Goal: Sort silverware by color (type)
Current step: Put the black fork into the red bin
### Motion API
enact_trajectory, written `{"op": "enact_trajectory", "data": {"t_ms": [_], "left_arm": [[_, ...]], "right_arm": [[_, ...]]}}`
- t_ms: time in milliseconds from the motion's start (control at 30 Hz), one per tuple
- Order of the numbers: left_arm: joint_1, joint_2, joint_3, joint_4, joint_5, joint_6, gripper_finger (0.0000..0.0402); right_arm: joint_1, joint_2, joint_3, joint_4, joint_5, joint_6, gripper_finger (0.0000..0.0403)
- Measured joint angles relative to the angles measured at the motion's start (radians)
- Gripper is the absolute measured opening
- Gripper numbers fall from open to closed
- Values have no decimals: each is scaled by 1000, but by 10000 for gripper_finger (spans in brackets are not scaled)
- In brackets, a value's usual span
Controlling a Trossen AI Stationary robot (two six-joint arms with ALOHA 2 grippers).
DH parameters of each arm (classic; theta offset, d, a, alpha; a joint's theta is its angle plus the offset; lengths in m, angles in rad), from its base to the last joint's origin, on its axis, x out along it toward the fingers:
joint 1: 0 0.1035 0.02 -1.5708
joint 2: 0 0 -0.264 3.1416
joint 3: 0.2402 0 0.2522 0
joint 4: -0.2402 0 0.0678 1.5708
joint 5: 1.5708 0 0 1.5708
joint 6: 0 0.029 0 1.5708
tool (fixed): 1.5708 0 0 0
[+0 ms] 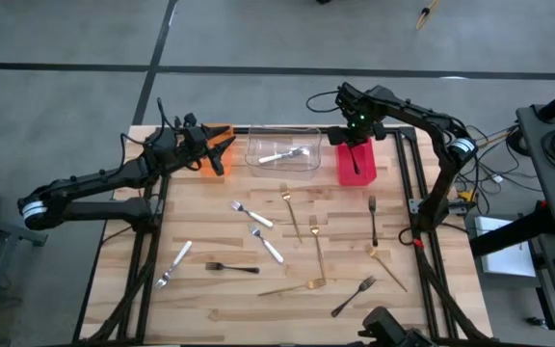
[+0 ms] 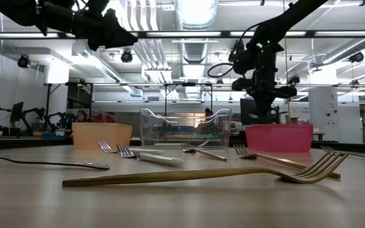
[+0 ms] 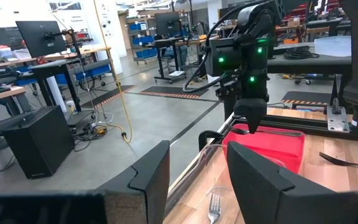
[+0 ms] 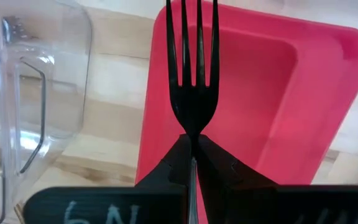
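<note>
Now the right gripper (image 4: 193, 144) hangs directly over the red bin (image 4: 303, 124), fingers pinched tight on a black fork (image 4: 193, 74) at its neck, tines pointing out over the bin's floor. Best play here, I'd say: lower it a touch inside the rim, then let go, so the fork lands flat and doesn't bounce out towards the clear bin (image 1: 283, 149) beside it, where a silver utensil (image 1: 282, 153) already lies. The left gripper (image 1: 210, 146) waits above the orange bin (image 1: 222, 132), fingers apart and holding nothing. Gold, silver and black forks lie scattered across the wooden table (image 1: 210, 299).
</note>
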State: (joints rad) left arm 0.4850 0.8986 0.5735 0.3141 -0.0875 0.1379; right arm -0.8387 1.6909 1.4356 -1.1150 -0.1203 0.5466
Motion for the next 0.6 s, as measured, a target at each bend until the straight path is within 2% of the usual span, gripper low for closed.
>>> {"op": "enact_trajectory", "data": {"t_ms": [600], "left_arm": [[0,0,0,0,0,2,142]], "right_arm": [[0,0,-83,49,19,-8,9]]}}
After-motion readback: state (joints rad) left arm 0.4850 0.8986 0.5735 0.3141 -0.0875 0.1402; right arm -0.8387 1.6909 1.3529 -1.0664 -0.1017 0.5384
